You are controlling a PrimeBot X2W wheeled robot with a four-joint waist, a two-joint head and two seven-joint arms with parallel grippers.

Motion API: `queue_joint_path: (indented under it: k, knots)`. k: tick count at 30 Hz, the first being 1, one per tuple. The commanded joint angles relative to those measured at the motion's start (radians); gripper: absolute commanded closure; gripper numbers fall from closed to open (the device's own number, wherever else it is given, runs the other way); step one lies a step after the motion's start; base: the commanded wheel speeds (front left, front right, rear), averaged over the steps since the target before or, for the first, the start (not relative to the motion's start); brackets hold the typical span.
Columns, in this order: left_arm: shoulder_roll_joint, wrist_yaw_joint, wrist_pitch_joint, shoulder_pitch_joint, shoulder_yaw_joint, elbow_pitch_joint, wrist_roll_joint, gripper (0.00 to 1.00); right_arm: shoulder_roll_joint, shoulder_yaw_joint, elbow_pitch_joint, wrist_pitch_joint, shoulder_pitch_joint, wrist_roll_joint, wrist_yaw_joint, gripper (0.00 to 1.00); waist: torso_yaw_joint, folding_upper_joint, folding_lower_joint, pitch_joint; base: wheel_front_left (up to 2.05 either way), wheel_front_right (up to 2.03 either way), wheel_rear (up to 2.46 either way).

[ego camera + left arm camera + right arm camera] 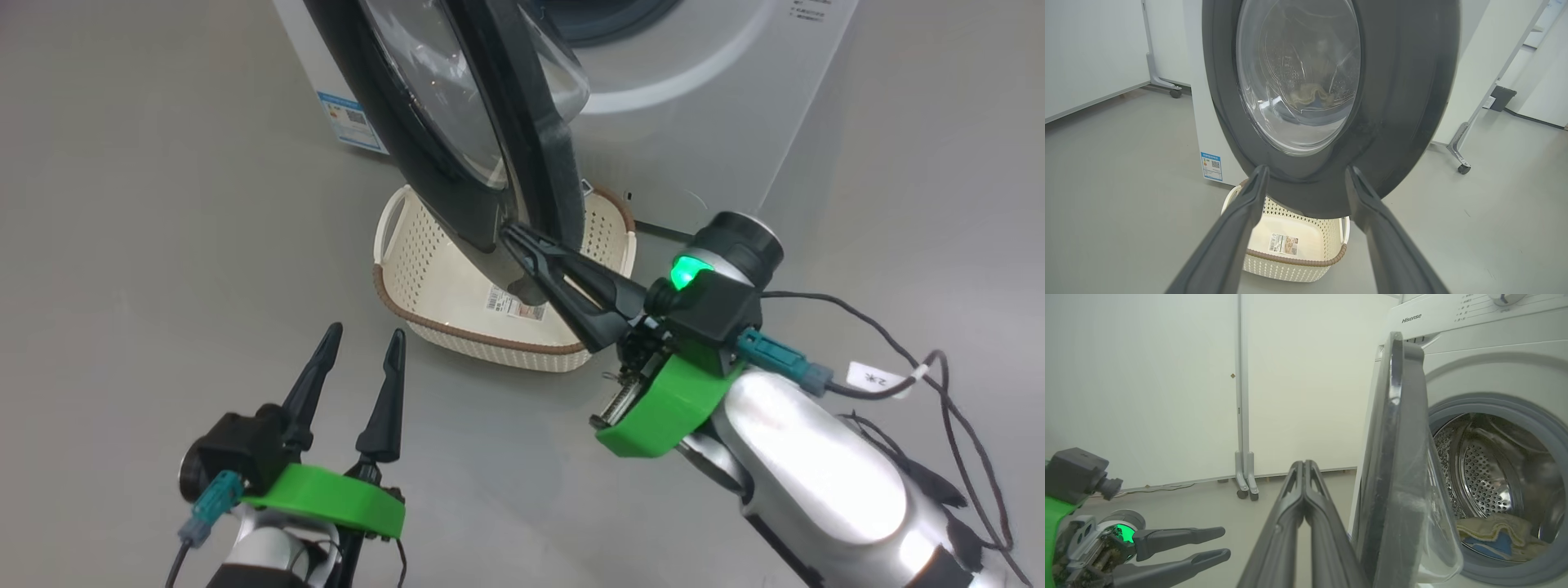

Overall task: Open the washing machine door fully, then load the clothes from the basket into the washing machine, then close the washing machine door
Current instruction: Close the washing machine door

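**One wide, one shut**

At lower left, the left gripper [366,331] is held low, fingers wide. The right gripper [510,233], fingers pressed together, is stretched up to the bottom edge of the washing machine door [441,98], over the basket [433,278]. The clothes [1490,533] are seen inside the washing machine [694,122].

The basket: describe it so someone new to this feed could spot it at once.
Start at the white washing machine on the grey floor. Directly before it, beneath the lower edge of its swung-out black-rimmed door, sits the basket. It is the only cream, hole-patterned plastic tub there, with a brown rim band and a barcode label inside.
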Motion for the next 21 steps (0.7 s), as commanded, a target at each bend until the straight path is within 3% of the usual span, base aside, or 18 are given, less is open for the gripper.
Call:
queue_joint_path:
  k: [1,8,21]
  knots:
    - [0.007,0.000,-0.011,-0.043,0.031,-0.028,-0.009,0.00,0.007,0.024,-0.017,-0.005,-0.040,0.014,0.004,1.00,0.015,-0.0001,-0.0001,0.013,0.00,0.00,0.00]
    - [-0.012,0.000,-0.011,-0.061,0.017,-0.026,-0.013,0.00,-0.006,0.089,0.076,-0.005,-0.076,0.042,0.004,1.00,0.054,-0.0001,-0.0001,0.045,0.00,0.00,0.00]
    - [-0.032,0.000,-0.011,-0.078,0.009,-0.025,-0.015,0.00,-0.008,0.085,0.199,-0.005,-0.098,0.046,0.004,1.00,0.096,-0.0001,-0.0001,0.088,0.00,0.00,0.00]
